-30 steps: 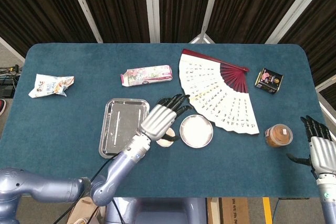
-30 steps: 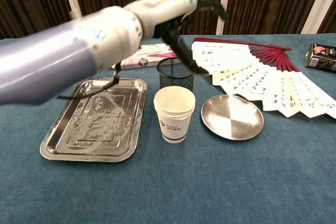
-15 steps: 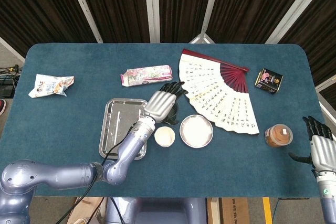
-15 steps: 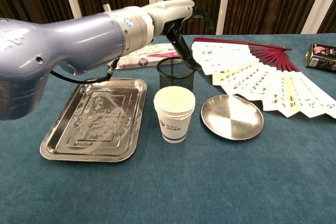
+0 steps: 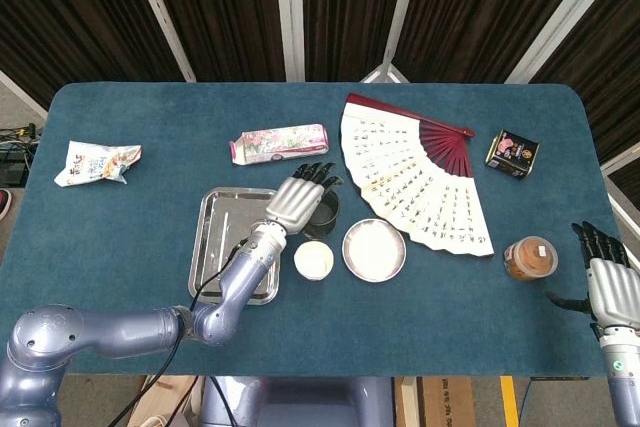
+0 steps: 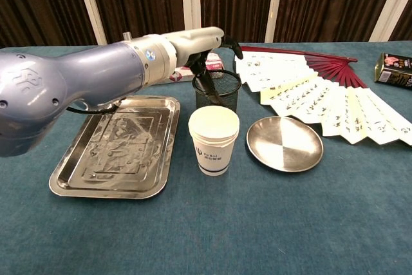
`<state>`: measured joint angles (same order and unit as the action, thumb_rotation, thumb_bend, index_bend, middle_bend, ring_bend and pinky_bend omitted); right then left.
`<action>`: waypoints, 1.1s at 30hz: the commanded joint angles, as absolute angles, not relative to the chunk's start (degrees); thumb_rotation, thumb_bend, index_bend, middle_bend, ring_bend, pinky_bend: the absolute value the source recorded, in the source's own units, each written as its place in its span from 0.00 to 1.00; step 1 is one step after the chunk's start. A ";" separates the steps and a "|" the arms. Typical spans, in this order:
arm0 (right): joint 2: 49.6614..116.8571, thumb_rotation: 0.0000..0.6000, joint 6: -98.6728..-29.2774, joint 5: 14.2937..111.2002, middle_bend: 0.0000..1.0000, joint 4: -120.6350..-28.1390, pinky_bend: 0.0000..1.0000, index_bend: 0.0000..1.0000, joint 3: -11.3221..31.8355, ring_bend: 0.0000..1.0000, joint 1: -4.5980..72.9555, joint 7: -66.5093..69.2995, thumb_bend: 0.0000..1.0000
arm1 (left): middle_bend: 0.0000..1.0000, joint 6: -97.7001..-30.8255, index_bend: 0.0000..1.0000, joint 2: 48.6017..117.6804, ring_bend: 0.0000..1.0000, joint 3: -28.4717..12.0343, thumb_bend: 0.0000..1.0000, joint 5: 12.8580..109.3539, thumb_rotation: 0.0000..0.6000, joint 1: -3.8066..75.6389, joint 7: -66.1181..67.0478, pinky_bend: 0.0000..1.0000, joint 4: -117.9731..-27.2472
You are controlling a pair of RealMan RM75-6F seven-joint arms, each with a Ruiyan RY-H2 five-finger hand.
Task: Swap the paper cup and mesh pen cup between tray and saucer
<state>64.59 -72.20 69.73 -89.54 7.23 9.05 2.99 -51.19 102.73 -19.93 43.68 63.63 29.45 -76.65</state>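
The black mesh pen cup [image 6: 219, 93] stands upright on the table, between the steel tray [image 6: 116, 146] and the round saucer [image 6: 284, 143]. Just in front of it stands the white paper cup [image 6: 214, 140], also on the table. Tray [image 5: 225, 247] and saucer [image 5: 374, 250] hold nothing. My left hand [image 5: 297, 199] is down on the mesh pen cup [image 5: 327, 215]: its fingers [image 6: 226, 46] reach out above and beyond the rim and the dark thumb slants down across the middle of the cup. Whether they press on the cup does not show. My right hand [image 5: 607, 282] hangs at the table's right edge, fingers apart, holding nothing.
A spread paper fan [image 5: 420, 172] lies behind the saucer. A pink packet [image 5: 279, 143] lies behind the tray, a crumpled snack bag [image 5: 97, 162] far left, a dark tin [image 5: 513, 153] at the back right. A brown lidded jar [image 5: 529, 258] stands near my right hand.
My left hand has come down and back from above the paper cup onto the mesh pen cup. Both cups stay put. My right hand has barely shifted.
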 commanded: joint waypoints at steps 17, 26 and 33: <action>64.47 1.00 -72.13 70.48 0.00 -89.55 0.00 0.00 7.37 0.00 8.83 3.89 0.00 | 0.07 -51.02 0.23 105.94 0.06 -17.34 0.18 45.28 1.00 63.93 27.91 0.24 -71.02; 64.56 1.00 -71.56 70.30 0.00 -89.38 0.00 0.00 7.45 0.00 8.88 4.32 0.00 | 0.38 -52.82 0.42 107.68 0.37 -16.95 0.46 50.96 1.00 63.11 24.23 0.51 -67.48; 64.44 1.00 -71.65 70.47 0.00 -89.48 0.00 0.00 7.51 0.01 8.76 4.73 0.00 | 0.41 -55.53 0.47 105.98 0.39 -17.95 0.48 53.43 1.00 61.96 23.30 0.52 -68.91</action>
<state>64.44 -71.65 70.47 -89.47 7.52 8.76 4.73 -54.90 106.77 -17.54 52.85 62.41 23.71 -67.88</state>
